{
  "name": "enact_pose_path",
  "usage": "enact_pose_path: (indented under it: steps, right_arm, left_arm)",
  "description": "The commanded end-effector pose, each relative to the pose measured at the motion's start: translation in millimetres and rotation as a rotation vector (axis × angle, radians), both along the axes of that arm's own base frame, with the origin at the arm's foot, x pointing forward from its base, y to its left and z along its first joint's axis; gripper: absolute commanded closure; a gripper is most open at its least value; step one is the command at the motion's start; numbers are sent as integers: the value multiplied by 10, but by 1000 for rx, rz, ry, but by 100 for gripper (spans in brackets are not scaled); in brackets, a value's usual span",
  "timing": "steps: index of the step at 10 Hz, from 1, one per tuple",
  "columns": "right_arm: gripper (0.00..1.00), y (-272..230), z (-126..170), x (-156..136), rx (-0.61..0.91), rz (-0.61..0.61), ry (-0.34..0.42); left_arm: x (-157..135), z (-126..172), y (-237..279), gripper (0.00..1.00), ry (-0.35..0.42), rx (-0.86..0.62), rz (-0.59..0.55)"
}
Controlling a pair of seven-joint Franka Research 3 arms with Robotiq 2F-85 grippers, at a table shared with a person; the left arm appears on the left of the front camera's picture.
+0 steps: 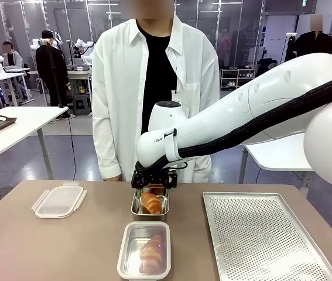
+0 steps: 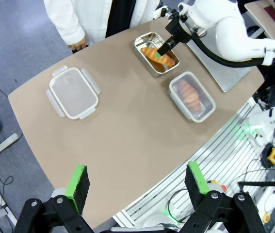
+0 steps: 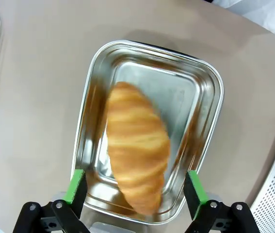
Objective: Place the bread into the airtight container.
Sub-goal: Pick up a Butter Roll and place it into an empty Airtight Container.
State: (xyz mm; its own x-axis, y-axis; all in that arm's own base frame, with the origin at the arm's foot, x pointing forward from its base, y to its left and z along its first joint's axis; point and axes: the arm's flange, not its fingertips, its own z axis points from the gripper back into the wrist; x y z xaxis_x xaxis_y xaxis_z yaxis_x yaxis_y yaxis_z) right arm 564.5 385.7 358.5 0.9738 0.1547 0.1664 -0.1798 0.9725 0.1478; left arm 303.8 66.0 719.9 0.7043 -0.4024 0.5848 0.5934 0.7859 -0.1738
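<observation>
Nearest: lidded container (image 1: 144,250) with bread (image 1: 151,252) inside. Behind it, open steel tin (image 1: 150,205) holding second bread (image 1: 151,203); right hand (image 1: 154,182) released above it. Left hand (image 2: 138,185) released, high over table (image 1: 66,246). Arm reads "FRAN".

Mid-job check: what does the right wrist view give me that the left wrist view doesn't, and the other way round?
Right wrist alone: a close look straight down past the open right pincer at the croissant, lying diagonally in the open steel container.

Left wrist alone: the open left pincer, the lidded container holding another croissant, the loose lid, and the person's hand.

Both: the steel container, its croissant, the brown table.
</observation>
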Motion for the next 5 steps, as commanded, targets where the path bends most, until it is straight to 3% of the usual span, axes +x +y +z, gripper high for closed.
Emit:
enact_pose_path:
  steps: [1,5]
  right_arm:
    - [0,9,20,-15,0,1,2]
    - [0,9,20,-15,0,1,2]
  left_arm:
    - [-10,5,1,0,-3,1,-17]
    - [-10,5,1,0,-3,1,-17]
